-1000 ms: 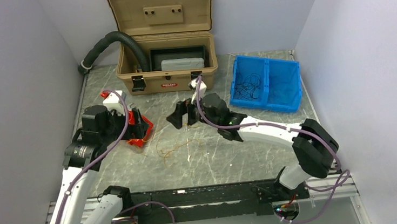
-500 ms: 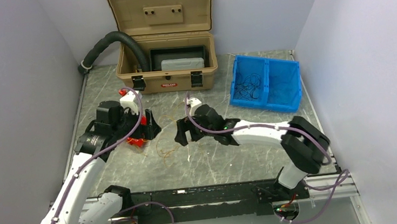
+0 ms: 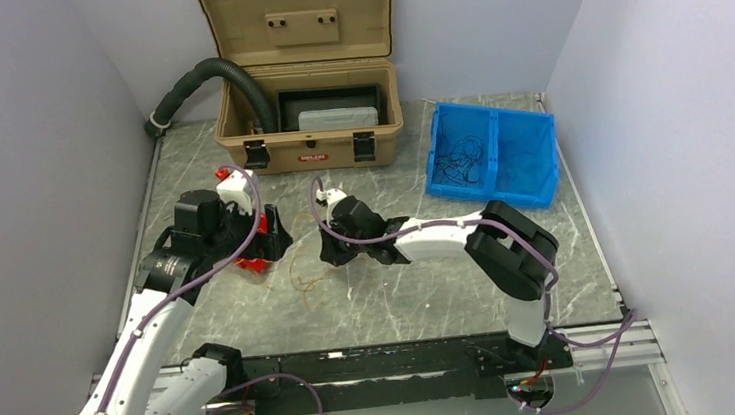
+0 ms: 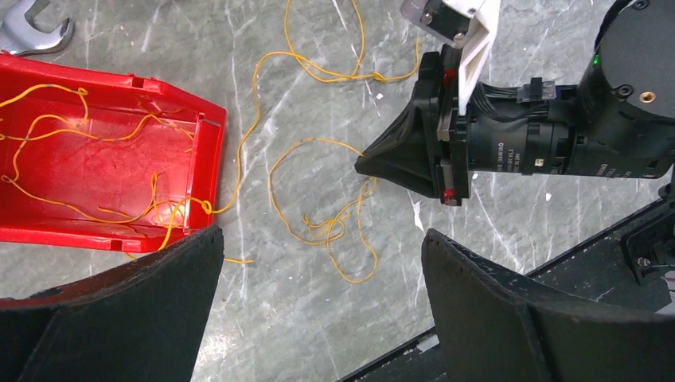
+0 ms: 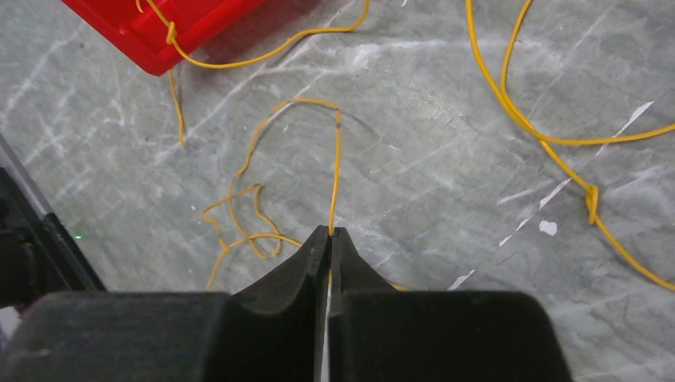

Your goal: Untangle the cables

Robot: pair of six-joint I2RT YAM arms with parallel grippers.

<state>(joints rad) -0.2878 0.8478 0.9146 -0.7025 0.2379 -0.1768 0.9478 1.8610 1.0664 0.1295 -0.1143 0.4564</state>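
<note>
**Here, a yellow strand pinched on grey marble**

The table is grey stone veined with white, boxed in on three sides by plain pale lilac walls. At the back stands an open tan case, with a black ribbed hose curving to its left side. A blue bin sits to the case's right, with dark thin wires in its left compartment.

The yellow cables lie in loose loops on the bare marble mid-table, and some trail into the red tray beside them. The right gripper is low at the surface, its fingers pressed together on one yellow strand. The left gripper hangs spread wide above the loops and the tray's edge. A wrench lies beyond the tray.
</note>
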